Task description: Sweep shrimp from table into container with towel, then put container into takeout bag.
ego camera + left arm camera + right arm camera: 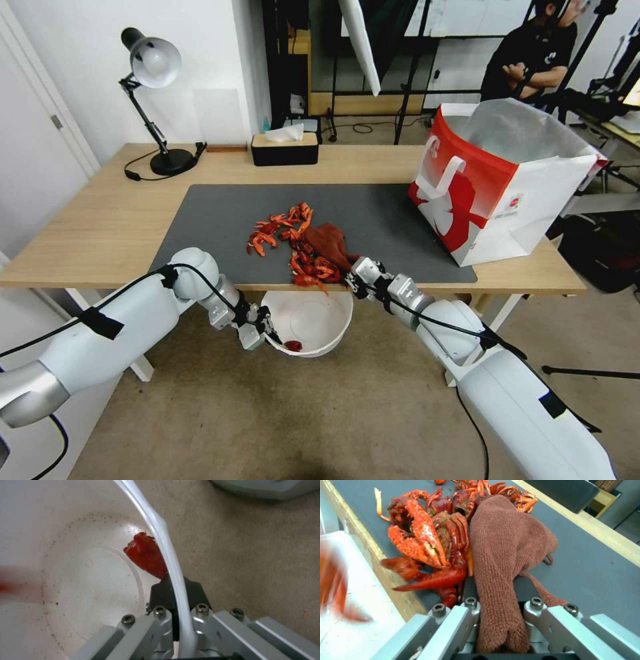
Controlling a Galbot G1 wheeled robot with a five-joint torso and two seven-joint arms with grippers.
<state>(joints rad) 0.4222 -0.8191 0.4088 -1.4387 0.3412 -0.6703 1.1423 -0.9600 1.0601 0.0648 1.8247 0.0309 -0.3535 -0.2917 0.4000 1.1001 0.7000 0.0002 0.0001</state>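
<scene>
- Sweeping is under way: the right gripper (352,279) sits at the near edge of the surface (100,227), clamped on a bunched brown towel (506,555) that trails away from it across the dark mat (400,227).
- The crayfish (426,542) lie heaped against the towel's flank, just ahead of this gripper at the surface's lip; more sit farther out on the mat.
- The left gripper (267,330) hangs below the edge, pinched on the rim of the white bowl (320,320); one crayfish rests inside, just beyond its fingertips.
- Judging by looks, the towel is soft and floppy, best held bunched; the shells are light, hard and spiky, likely to snag or scatter.
- The thin rim may flex, so a firm pinch suits it.
- The red-and-white takeout bag (493,193) stands well apart, beyond the right gripper.
</scene>
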